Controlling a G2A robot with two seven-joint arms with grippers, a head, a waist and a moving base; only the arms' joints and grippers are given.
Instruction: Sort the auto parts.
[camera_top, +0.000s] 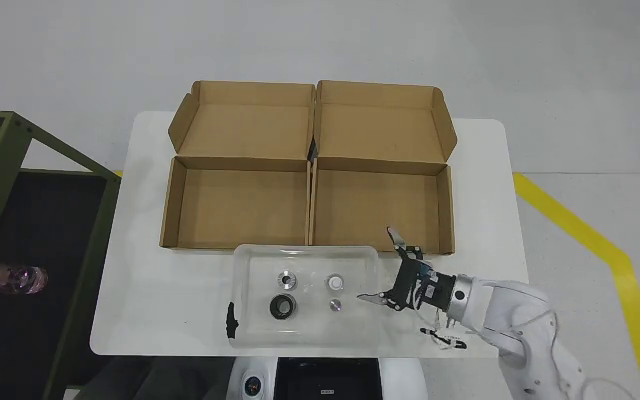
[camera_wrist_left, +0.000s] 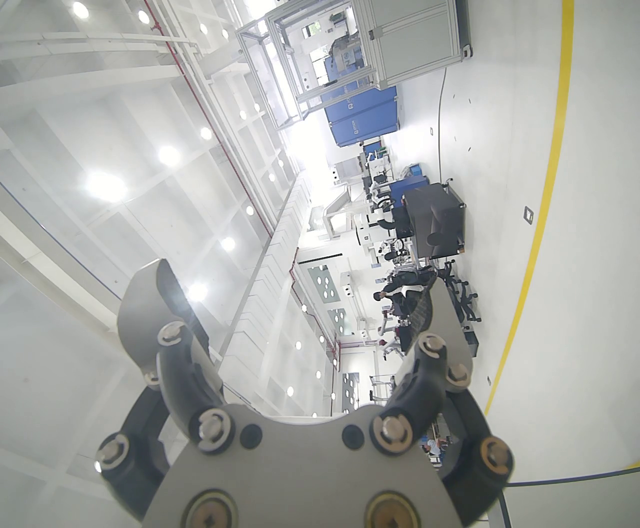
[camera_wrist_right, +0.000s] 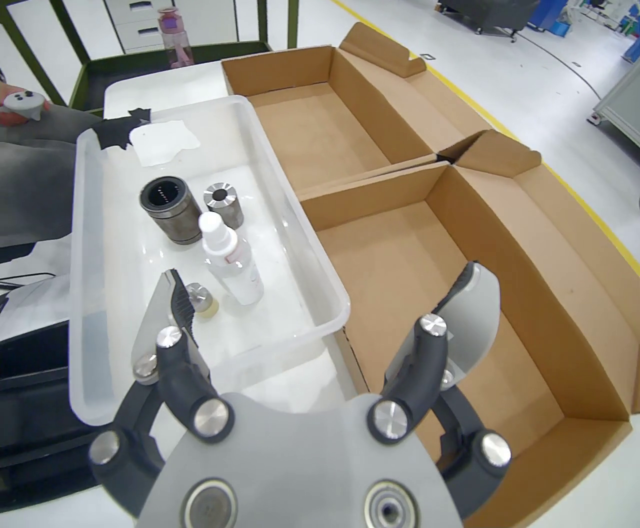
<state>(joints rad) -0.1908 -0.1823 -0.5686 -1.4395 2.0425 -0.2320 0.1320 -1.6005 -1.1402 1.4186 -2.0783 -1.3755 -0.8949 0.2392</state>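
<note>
The white surface (camera_top: 480, 150) carries one open cardboard box (camera_top: 240, 205) beside a second box (camera_top: 378, 208), both bare. A clear tray (camera_top: 305, 248) holds the bearing (camera_wrist_right: 167, 210), bottle (camera_wrist_right: 232, 265), sleeve (camera_wrist_right: 224, 202) and knob (camera_wrist_right: 200, 298). Sorting appears unstarted. The right tool (camera_wrist_right: 322, 277) hangs spread over the tray's end and must next descend on one part. The left tool (camera_wrist_left: 297, 277) is spread and empty.

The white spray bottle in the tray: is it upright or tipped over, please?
Upright: the spray bottle stands on its base, cap uppermost.
</note>
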